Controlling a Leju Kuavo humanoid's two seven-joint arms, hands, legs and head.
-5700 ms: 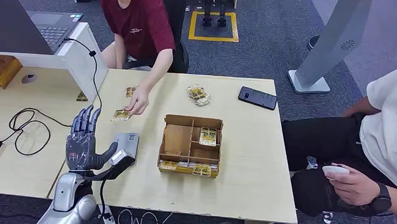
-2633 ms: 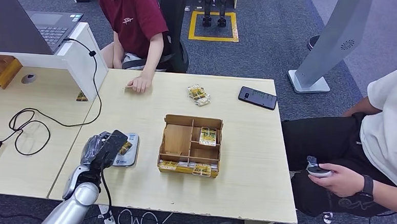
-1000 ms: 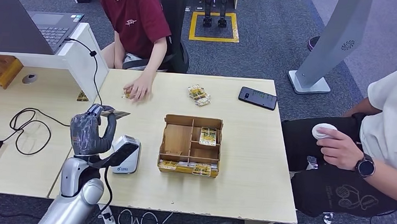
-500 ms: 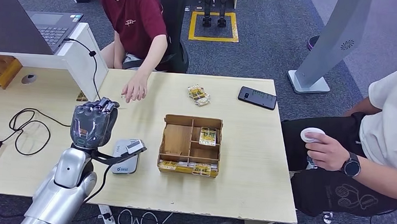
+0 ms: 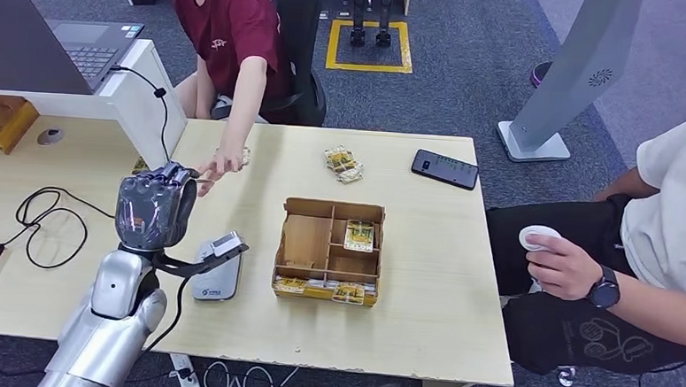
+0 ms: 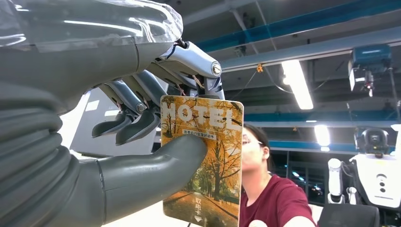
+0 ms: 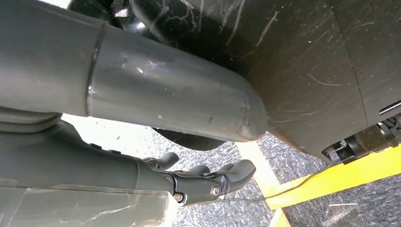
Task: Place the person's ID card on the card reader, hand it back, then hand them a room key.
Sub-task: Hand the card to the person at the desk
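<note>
My left hand point(image 5: 152, 208) is raised over the table's left side, its back toward me. In the left wrist view this hand point(image 6: 108, 175) pinches an orange autumn-print card point(image 6: 213, 179) between thumb and fingers, held upright and facing the person in the red shirt point(image 6: 279, 208). That person's hand point(image 5: 217, 163) reaches in and meets my fingertips at the card's edge. The grey card reader point(image 5: 214, 281) lies on the table just below my hand. My right hand point(image 7: 208, 182) hangs beside my body above the floor, fingers apart and holding nothing.
A wooden divided box point(image 5: 329, 250) with key cards stands mid-table. Loose card packets point(image 5: 344, 164), another card point(image 5: 243, 155) and a black phone point(image 5: 445, 169) lie at the far edge. A white partition point(image 5: 140, 103) and cables point(image 5: 50, 214) sit left. A seated person point(image 5: 638, 253) is right.
My left hand lifted the card off the reader and raised it toward the person. The person's hand left the table and came to the card.
</note>
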